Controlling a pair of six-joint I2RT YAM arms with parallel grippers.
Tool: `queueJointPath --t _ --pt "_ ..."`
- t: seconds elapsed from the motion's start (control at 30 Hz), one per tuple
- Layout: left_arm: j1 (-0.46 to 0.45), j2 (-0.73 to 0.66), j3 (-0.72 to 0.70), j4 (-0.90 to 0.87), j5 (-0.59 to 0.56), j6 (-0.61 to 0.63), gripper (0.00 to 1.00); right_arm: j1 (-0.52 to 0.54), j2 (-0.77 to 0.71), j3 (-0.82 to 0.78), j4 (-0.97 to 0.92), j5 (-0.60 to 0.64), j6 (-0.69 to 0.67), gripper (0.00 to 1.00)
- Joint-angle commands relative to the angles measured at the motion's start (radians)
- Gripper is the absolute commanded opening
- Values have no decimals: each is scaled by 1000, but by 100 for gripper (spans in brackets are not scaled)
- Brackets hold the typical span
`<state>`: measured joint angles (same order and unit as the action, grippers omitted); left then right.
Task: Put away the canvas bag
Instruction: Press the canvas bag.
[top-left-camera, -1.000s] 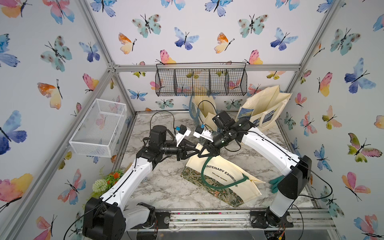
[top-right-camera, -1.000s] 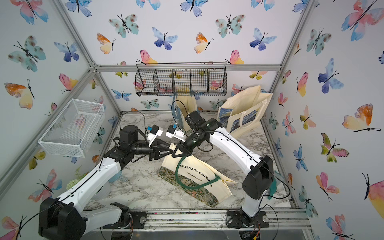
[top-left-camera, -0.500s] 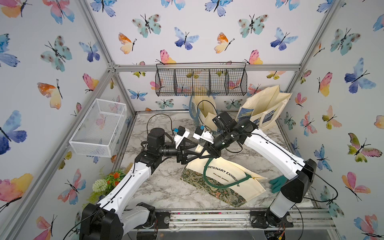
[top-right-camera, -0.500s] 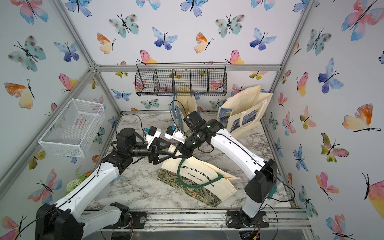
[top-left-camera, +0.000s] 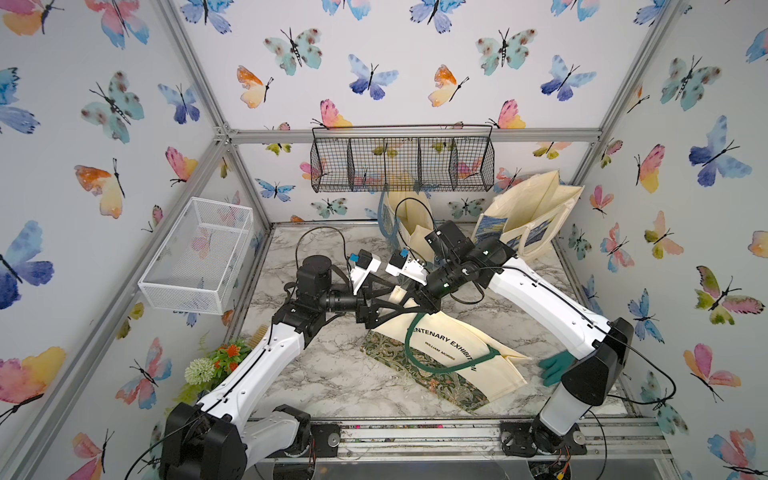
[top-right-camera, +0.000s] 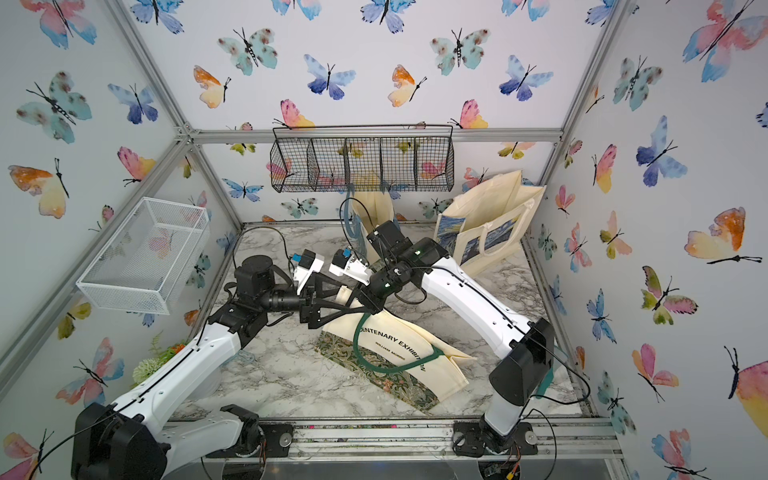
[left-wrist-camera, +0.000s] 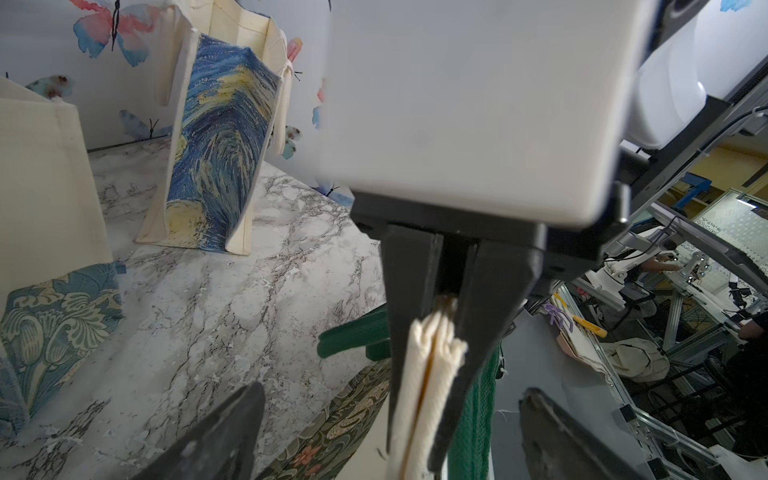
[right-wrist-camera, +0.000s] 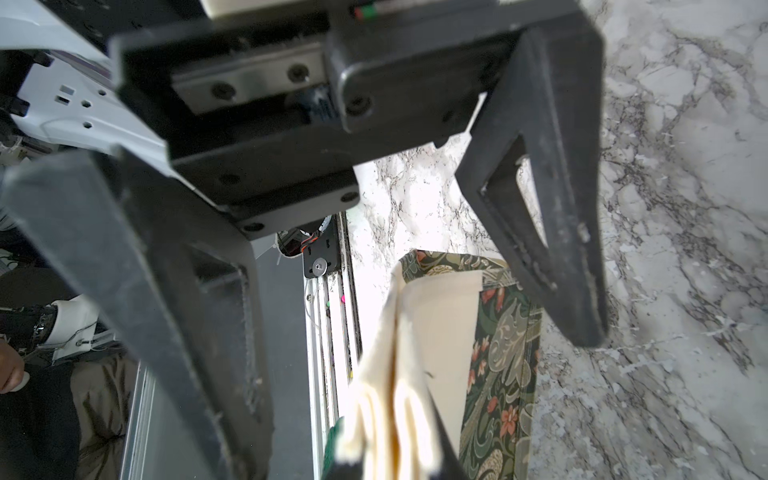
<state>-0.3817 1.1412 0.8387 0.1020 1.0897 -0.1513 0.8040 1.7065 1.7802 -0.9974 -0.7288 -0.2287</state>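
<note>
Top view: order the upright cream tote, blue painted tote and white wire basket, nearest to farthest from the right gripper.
1. Upright cream tote, just behind the right gripper.
2. Blue painted tote, back right corner.
3. White wire basket, on the left wall.

White walls (top-left-camera: 415, 54) printed with watercolour butterflies enclose the cell on three sides, joined by an aluminium frame (top-left-camera: 415, 135). A black wire basket (top-left-camera: 401, 166) with compartments hangs at the back wall and a white mesh basket (top-left-camera: 199, 257) on a side wall, both above a grey-veined marble tabletop (top-left-camera: 324, 382). Artificial flowers (top-left-camera: 216, 365) sit at the tabletop's edge below the mesh basket.
</note>
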Motion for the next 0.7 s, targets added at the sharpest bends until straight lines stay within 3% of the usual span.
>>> queueJointPath --t 0.0,0.1,0.13,0.2,0.37,0.53,0.6,0.67 --pt "-5 -30 -42 93 -22 -50 98 -2 -22 34 14 -86 0 2" --pt "-5 -26 -52 162 -68 -167 98 -3 -20 37 16 -91 -1 2" --pt "-3 8 -30 154 -37 -175 98 -3 -17 40 17 -89 0 2" --pt "-14 79 39 58 38 -103 98 -6 -8 53 20 -80 3 2" --pt "-77 126 128 -155 17 68 99 -36 21 123 38 21 53 2" --pt "-79 103 105 -195 23 124 79 -83 18 161 61 106 102 2" --pt "-79 100 97 -209 24 133 78 -101 19 166 71 125 118 2" --pt "-79 98 91 -218 27 142 59 -116 23 171 78 130 133 2"
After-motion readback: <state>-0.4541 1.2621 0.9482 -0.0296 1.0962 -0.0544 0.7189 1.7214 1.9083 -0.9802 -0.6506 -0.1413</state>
